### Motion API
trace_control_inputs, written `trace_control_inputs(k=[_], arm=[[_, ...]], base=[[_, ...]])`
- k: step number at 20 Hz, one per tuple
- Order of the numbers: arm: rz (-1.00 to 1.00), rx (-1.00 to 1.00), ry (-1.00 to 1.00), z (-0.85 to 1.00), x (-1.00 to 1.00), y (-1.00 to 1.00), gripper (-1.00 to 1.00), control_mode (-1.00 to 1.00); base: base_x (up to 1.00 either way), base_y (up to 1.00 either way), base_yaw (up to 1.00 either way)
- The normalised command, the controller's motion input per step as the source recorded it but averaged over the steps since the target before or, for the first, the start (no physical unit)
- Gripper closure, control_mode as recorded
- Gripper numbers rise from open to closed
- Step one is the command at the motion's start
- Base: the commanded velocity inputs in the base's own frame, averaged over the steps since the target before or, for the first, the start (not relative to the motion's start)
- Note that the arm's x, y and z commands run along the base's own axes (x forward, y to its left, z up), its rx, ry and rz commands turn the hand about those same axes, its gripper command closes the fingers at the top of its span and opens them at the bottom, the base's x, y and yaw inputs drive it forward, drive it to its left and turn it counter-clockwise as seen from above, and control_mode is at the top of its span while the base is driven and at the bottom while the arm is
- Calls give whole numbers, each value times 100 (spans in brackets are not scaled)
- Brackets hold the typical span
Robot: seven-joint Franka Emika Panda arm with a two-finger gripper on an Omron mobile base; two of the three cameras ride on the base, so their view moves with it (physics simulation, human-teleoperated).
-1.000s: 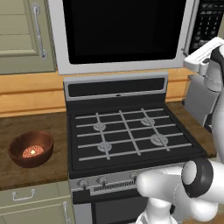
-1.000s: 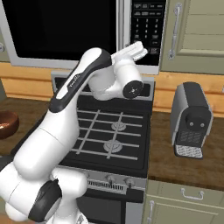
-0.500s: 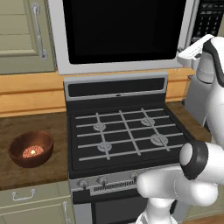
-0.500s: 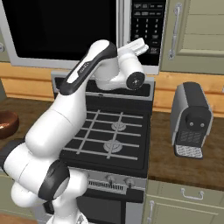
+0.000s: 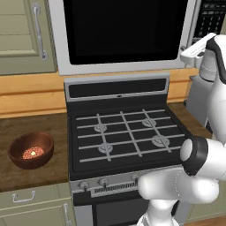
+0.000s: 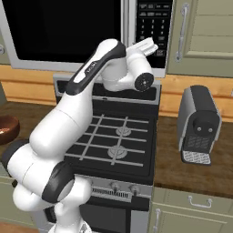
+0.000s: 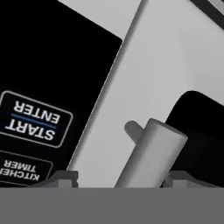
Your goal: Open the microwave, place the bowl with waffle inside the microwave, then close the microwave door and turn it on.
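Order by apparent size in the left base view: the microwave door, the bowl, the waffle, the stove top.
Largest to smallest:
1. microwave door
2. stove top
3. bowl
4. waffle
The door runs past the frame's top, so its full size is unsure.

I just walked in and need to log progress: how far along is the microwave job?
Nothing looks finished: the microwave door is shut, and the bowl with the waffle sits on the counter left of the stove. In hand: the gripper straddles the door's grey handle. Left: opening, loading the bowl, closing, starting.
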Motion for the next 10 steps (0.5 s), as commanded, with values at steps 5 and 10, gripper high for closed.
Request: trace_control_inputs(k=[5,10], arm=[[1,-3,-2,-4,-58,43,100,-100],[4,-11,-18,-3,-100,45,100,-100]], base=[[0,0,0],[0,0,0]])
